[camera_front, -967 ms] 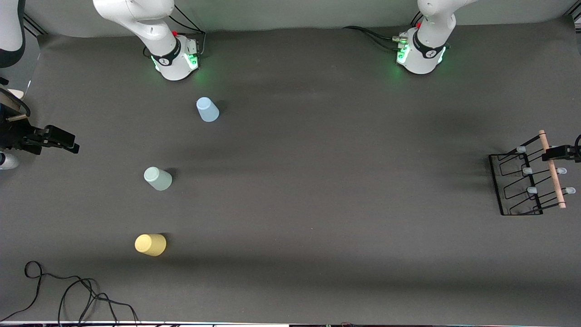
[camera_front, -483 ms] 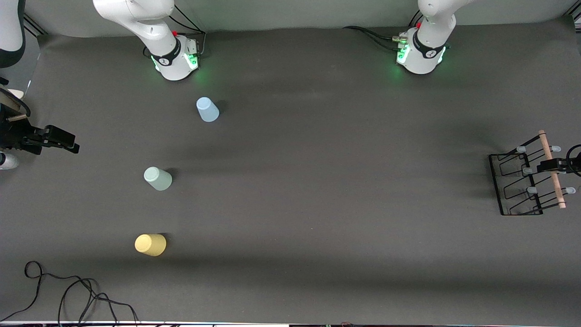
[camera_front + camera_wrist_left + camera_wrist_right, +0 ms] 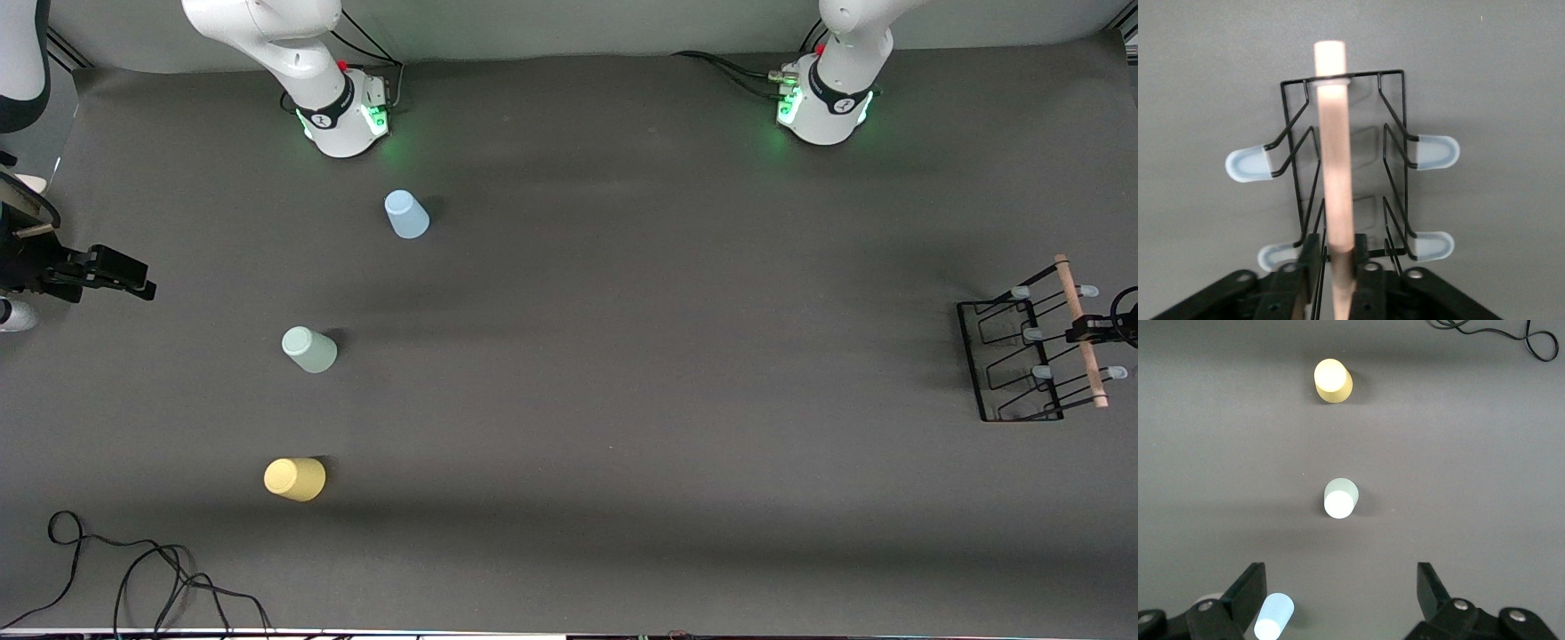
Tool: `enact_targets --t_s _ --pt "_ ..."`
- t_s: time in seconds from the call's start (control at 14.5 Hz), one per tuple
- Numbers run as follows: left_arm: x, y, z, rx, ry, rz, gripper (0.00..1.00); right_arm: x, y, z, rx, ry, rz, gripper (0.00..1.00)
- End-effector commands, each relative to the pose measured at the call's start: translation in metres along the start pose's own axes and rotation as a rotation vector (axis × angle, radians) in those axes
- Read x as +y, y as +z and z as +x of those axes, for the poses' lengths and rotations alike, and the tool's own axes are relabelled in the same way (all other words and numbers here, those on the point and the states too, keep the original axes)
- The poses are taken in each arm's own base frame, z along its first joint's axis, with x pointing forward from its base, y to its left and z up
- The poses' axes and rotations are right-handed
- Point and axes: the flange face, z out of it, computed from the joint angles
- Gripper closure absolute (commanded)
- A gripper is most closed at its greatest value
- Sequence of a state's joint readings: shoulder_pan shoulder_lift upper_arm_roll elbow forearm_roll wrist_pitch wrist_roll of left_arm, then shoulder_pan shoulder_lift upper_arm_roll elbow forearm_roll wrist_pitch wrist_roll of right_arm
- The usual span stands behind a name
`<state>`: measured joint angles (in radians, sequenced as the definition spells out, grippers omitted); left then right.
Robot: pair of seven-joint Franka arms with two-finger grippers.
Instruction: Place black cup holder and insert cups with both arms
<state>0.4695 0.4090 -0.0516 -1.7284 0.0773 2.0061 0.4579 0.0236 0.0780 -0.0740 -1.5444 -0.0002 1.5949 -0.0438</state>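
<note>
— Look at the left gripper (image 3: 1338,270). A moment ago its fingers were spread apart on both sides of the wooden rod (image 3: 1335,153). Now they are closing in on the rod.

— So it has the rack?

— Almost, I think. The rod is the handle on top of the black cup holder (image 3: 1036,351), and the left gripper (image 3: 1092,333) is closing around it about halfway along. The holder has not moved at all, though. It stands on the bench (image 3: 622,373) at the left arm's end, just like before.

— What does that mean for the job?

— It means the grab is nearly done and the lift comes next, I guess. The holder has to be carried in toward the middle so both arms can reach it.

— And the other one?

— The right gripper (image 3: 1341,600) waits with its fingers wide apart and nothing in them, over the right arm's end of the bench. It has not moved either.

— Where are the cups?

— All three stand upside down on the bench at the right arm's end, well apart from the holder. The light blue cup (image 3: 406,214) is farthest from the front camera, the pale green cup (image 3: 309,349) is in between, and the yellow cup (image 3: 294,479) is nearest. No cup is on a peg yet.
</note>
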Motion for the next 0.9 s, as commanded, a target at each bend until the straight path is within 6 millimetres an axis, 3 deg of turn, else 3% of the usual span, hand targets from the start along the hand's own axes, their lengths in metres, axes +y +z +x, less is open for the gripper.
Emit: enact_targets --t_s 0.0,0.28,0.55,0.83 --pt "0.006 -0.003 0.002 0.002 0.031 0.009 1.00 -0.004 -0.002 -0.002 0.005 0.015 0.015 0.00" --pt "0.019 -0.013 0.005 0.006 0.031 0.000 1.00 -0.002 -0.004 -0.002 0.007 0.023 0.015 0.00" --pt "0.069 -0.036 0.018 0.019 0.049 -0.055 1.00 0.000 -0.008 -0.004 0.014 0.024 0.014 0.00" --pt "0.142 -0.055 0.040 0.018 0.072 -0.052 1.00 0.000 -0.005 -0.004 0.010 0.024 0.014 0.00"
